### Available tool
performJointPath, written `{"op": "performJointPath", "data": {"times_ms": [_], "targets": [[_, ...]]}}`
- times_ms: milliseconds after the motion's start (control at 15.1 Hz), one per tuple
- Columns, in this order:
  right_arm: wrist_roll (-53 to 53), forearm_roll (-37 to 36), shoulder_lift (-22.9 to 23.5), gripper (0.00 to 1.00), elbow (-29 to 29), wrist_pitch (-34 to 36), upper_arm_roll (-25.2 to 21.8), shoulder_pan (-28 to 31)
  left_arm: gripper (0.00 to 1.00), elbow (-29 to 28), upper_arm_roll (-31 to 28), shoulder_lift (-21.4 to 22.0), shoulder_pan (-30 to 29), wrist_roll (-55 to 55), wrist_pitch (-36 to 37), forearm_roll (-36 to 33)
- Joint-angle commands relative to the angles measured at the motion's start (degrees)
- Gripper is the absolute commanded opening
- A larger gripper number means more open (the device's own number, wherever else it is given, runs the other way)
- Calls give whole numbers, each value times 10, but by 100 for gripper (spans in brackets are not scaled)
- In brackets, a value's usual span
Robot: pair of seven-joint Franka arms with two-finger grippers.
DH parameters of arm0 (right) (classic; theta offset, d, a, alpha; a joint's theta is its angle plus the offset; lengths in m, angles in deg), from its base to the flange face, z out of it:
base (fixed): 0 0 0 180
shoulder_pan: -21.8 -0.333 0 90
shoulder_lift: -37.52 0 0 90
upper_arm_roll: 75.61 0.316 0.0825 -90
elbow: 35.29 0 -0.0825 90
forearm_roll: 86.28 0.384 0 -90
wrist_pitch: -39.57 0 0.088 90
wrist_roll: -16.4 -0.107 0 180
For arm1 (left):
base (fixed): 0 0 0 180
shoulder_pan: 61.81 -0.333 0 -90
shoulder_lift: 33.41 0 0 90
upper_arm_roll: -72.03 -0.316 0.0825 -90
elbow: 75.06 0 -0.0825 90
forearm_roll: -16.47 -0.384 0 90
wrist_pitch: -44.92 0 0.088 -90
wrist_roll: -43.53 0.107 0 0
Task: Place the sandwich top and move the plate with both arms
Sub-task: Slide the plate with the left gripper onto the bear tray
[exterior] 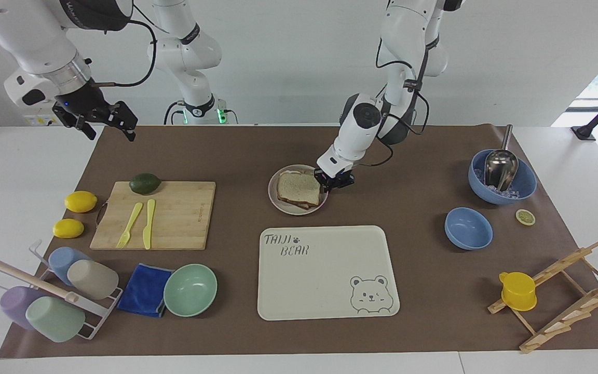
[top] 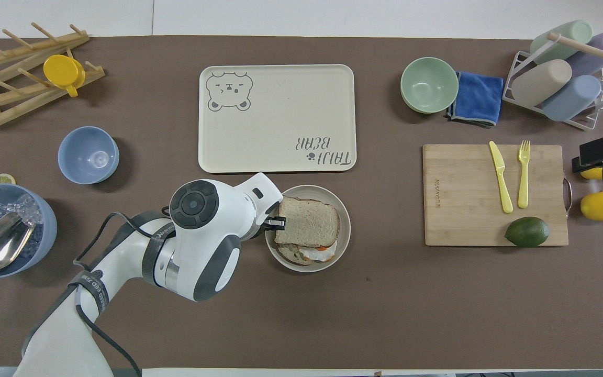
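Note:
The sandwich top, a plain light-brown slice, lies on the egg toast on the small round plate in the middle of the brown mat. My left gripper is low at the plate's edge toward the left arm's end, shut on the rim. My right gripper hangs open in the air over the mat's edge at the right arm's end, holding nothing.
The cream bear tray lies just farther from the robots than the plate. A cutting board carries a knife, a fork and an avocado, with lemons beside it. Blue bowls, a green bowl and racks line the ends.

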Motion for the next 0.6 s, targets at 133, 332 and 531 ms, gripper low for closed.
{"op": "performJointPath", "data": {"times_ms": [133, 332, 531], "targets": [[34, 3, 0, 100, 2, 7, -1, -5, 0, 76, -3, 18, -39, 4, 109, 11], [41, 1, -1, 100, 2, 11, 2, -6, 0, 133, -4, 8, -67, 4, 150, 24], [53, -19, 0, 100, 0, 10, 6, -17, 0, 211, -5, -27, -96, 1, 182, 30]]}}
